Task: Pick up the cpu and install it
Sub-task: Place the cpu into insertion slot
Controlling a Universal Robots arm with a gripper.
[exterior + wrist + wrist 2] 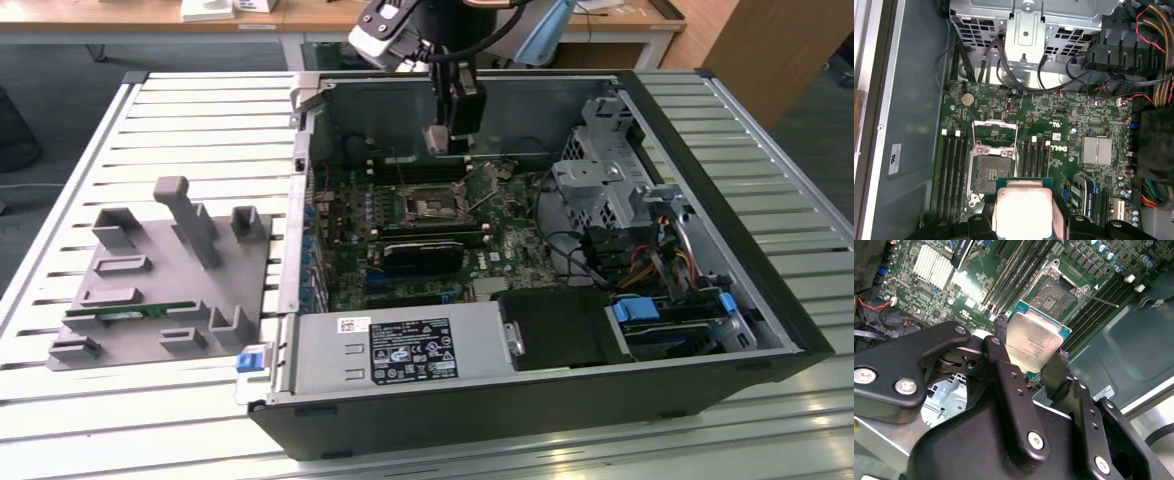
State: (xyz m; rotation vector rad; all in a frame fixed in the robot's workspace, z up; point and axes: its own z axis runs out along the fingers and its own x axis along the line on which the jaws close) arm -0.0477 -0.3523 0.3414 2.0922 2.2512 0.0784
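Gripper [1030,357]: fingers [1004,367] pinch the cpu [1034,335] by opposite edges, probably sparing its underside.
Cpu: held flat above the motherboard [1054,115], near the open socket [1056,292] toward its edge.

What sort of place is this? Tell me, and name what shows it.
Probably a robotics lab or workshop for computer assembly: an open black computer case lies on a slatted metal table, a grey plastic fixture sits beside it, and the gripper holds a small silver-topped square cpu over the green motherboard.
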